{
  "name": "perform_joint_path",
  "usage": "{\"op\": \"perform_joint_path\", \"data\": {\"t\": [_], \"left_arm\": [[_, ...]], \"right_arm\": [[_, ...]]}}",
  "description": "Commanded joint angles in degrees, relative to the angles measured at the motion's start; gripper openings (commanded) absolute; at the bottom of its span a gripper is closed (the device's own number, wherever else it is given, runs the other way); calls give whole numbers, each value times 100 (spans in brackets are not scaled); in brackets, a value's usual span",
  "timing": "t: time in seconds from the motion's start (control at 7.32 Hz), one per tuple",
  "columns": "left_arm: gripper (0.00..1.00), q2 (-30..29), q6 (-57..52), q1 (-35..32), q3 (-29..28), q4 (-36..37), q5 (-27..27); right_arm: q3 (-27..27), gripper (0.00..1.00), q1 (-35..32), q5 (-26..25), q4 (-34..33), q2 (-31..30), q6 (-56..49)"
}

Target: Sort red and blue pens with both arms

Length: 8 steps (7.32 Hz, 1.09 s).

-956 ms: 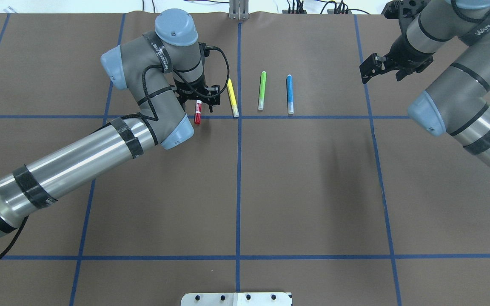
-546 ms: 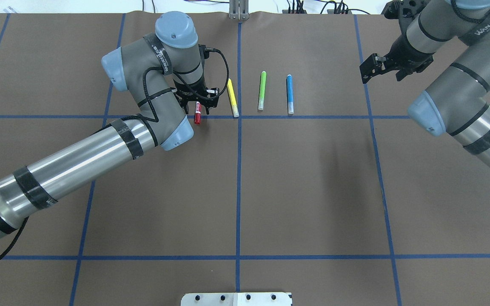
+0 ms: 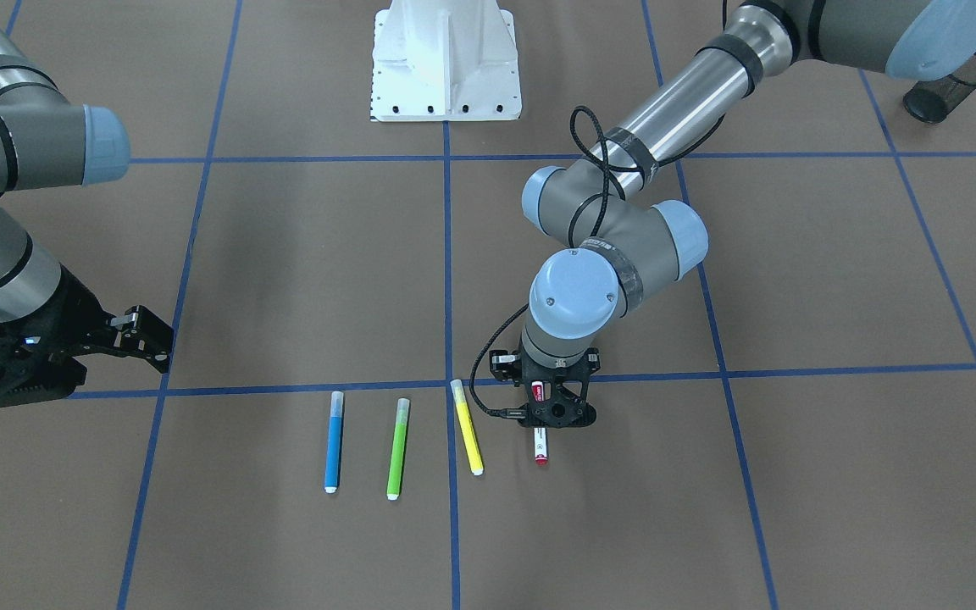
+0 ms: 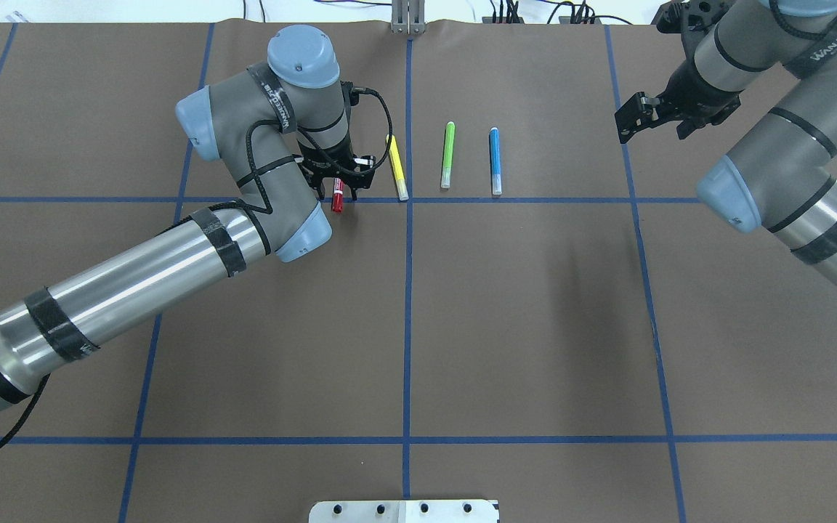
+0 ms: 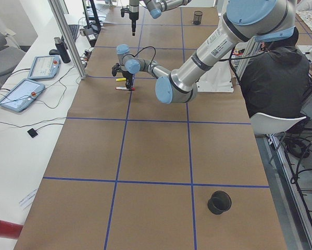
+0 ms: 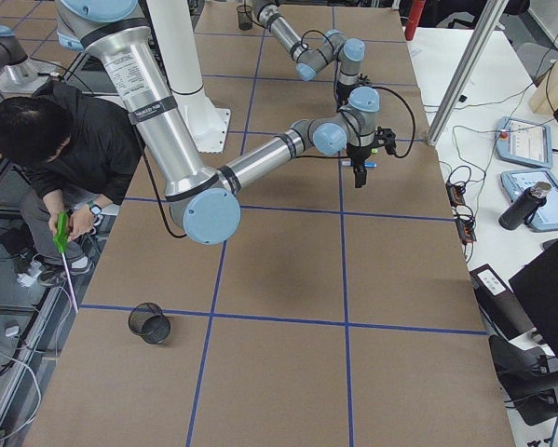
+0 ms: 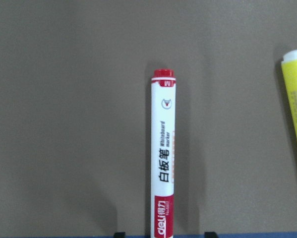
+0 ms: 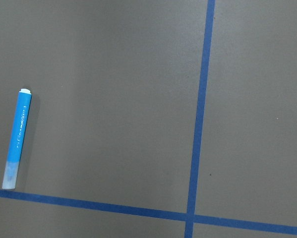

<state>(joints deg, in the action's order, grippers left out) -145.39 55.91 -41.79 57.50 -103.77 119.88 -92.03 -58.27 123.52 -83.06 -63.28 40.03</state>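
a: four markers in one row. from the left: red pen [image 4: 337,199], yellow marker [image 4: 397,167], green marker [image 4: 447,155], blue pen [image 4: 495,161]. all flat on the table [image 4: 535,327], none sorted yet.
b: step?
a: grasp of the red one, i judge. left gripper [image 4: 337,183] is low over its barrel, jaws apart. wrist view shows fingertips [image 7: 119,234] either side of the pen with a gap on each side, no contact.
b: next?
a: should close on the barrel and lift. yellow marker lies just beside, so lift straight up, no sideways drag.
b: axis?
a: long axis runs toward and away from the robot, parallel to the other three. red cap points at the robot and reaches the cross tape line [image 4: 535,200]. small red butt end points away.
b: blue?
a: same axis, translucent cap toward the robot, well apart from red, nothing touching it.
b: right side?
a: right gripper [image 4: 633,120] hangs above the table right of the blue pen, jaws parted, empty. blue is probably its job.
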Motion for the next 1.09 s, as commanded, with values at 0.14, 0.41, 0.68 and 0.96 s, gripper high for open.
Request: {"op": "perform_joint_path", "data": {"t": [0.14, 0.41, 0.68, 0.96], "left_arm": [[37, 20, -1, 21, -64, -135, 0], [0, 11, 112, 13, 6, -83, 0], [0, -15, 122, -162, 269, 267, 70], [0, -15, 87, -390, 454, 489, 97]], "right_arm": [[1, 99, 0, 5, 0, -9, -4], [1, 99, -9, 5, 0, -9, -4], [1, 99, -9, 5, 0, 0, 5], [44, 98, 26, -21, -61, 157, 23]]}}
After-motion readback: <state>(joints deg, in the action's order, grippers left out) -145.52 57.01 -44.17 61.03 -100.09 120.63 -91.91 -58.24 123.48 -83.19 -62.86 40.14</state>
